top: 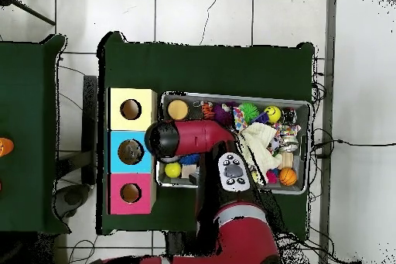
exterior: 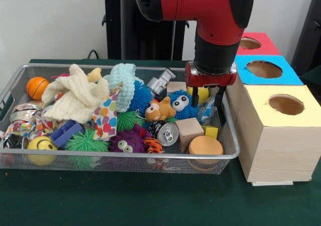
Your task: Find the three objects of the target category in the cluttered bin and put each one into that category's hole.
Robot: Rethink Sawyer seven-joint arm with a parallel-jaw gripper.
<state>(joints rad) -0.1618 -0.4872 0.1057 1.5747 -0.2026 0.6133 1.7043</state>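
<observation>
The cluttered bin (exterior: pixel 125 156), a wide silver wire-mesh tray, lies on the green table and is full of toys. It also shows in the overhead view (top: pixel 232 96). My gripper (exterior: pixel 208 104) hangs over the bin's right end with its fingers apart and nothing between them. It is just above a blue fuzzy toy with eyes (exterior: pixel 180 103), a yellow ball (exterior: pixel 202 93) and a clear plastic piece. Three wooden boxes with round holes stand right of the bin: yellow-topped (exterior: pixel 286 105), blue-topped (exterior: pixel 266 68) and red-topped (exterior: pixel 253 43). In the overhead view the arm (top: pixel 193 137) hides the gripper.
The bin also holds a wooden block (exterior: pixel 189 131), a wooden disc (exterior: pixel 205 146), a can (exterior: pixel 168 133), an orange toy animal (exterior: pixel 159 110), a cream cloth (exterior: pixel 75 98), an orange ball (exterior: pixel 36 87) and a yellow smiley ball (exterior: pixel 41 146).
</observation>
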